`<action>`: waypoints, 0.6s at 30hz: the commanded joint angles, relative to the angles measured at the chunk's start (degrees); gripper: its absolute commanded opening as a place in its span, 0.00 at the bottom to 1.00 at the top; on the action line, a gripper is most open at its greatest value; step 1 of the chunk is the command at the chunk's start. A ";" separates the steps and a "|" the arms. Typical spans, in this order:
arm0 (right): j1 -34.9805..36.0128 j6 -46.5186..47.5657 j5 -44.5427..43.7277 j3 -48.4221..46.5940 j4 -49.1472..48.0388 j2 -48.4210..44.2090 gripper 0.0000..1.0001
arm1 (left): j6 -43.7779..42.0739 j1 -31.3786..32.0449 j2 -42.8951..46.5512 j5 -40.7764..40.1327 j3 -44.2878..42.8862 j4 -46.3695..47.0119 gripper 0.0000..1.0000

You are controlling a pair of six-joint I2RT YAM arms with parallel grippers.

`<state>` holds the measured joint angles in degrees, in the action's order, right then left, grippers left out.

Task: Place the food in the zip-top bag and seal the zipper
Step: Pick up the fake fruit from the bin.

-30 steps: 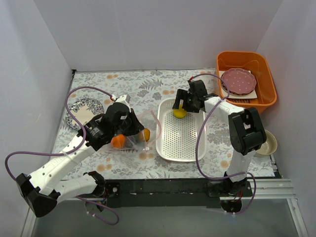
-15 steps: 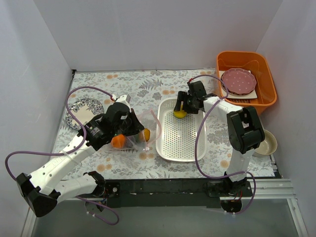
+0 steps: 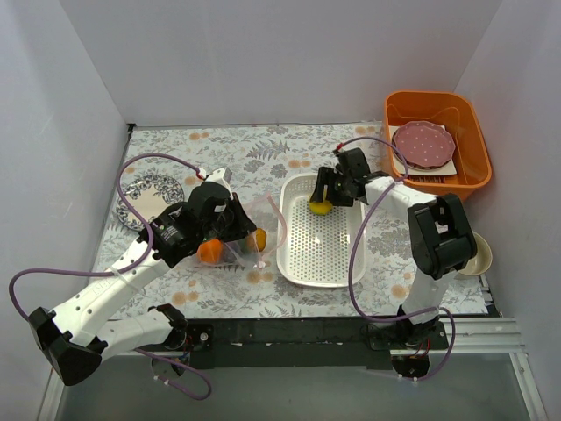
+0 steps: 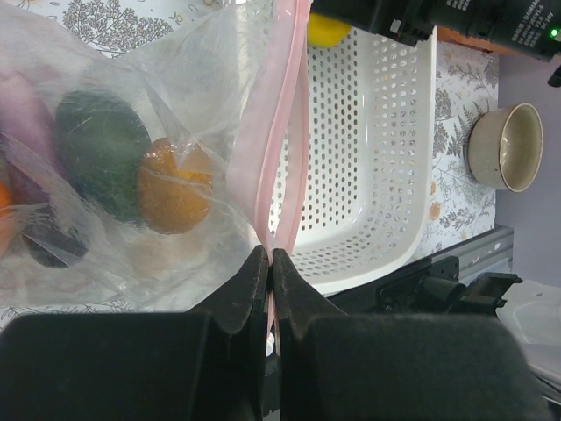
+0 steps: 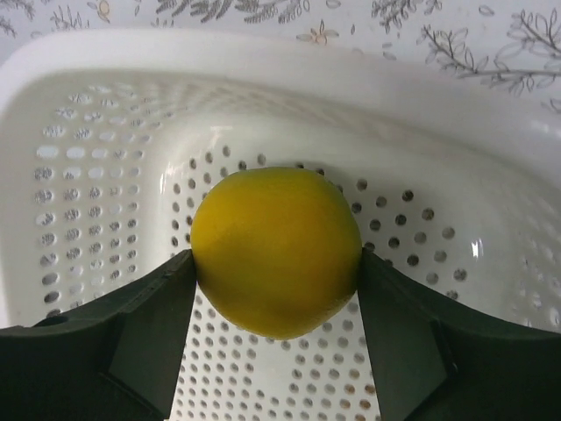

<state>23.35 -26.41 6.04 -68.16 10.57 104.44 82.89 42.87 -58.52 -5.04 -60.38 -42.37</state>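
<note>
The yellow lemon (image 5: 276, 250) lies at the far end of the white basket (image 5: 263, 61), seen from above as a lemon (image 3: 320, 207). My right gripper (image 5: 276, 263) reaches down into the basket, and both of its fingers touch the lemon's sides. The zip-top bag (image 4: 131, 175) lies left of the basket and holds a dark-green avocado (image 4: 101, 153), an orange (image 4: 175, 184) and a purple eggplant (image 4: 22, 114). My left gripper (image 4: 270, 259) is shut on the zipper (image 4: 280, 132), the pink strip at the bag's mouth, and holds that mouth up.
An orange bin (image 3: 434, 95) with a pink dotted plate (image 3: 423, 143) stands at the back right. A beige bowl (image 3: 478, 254) sits right of the basket (image 3: 316, 259). A patterned plate (image 3: 147, 195) lies at the left, beyond the bag (image 3: 237, 237).
My right gripper's fingers have closed in from wide open onto the lemon's sides. The left arm and the bag have not moved.
</note>
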 commanded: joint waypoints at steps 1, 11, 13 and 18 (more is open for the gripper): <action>-0.06 1.28 2.30 3.91 -0.46 -7.58 0.43 | -0.01 0.02 1.30 0.99 -0.53 0.88 0.00; 1.42 0.49 6.61 13.22 0.77 -22.94 0.43 | 0.34 0.02 0.78 2.49 0.18 1.94 0.00; 2.22 0.31 6.88 14.72 1.91 -25.42 0.43 | 0.34 0.02 0.60 2.58 0.35 2.20 0.00; 5.91 -1.79 7.58 17.27 3.40 -33.15 0.43 | -0.27 0.11 -0.62 3.10 0.26 2.64 0.00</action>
<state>26.57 -26.70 11.92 -51.72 13.02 76.62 83.18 42.87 -58.65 -3.33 -60.38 -41.45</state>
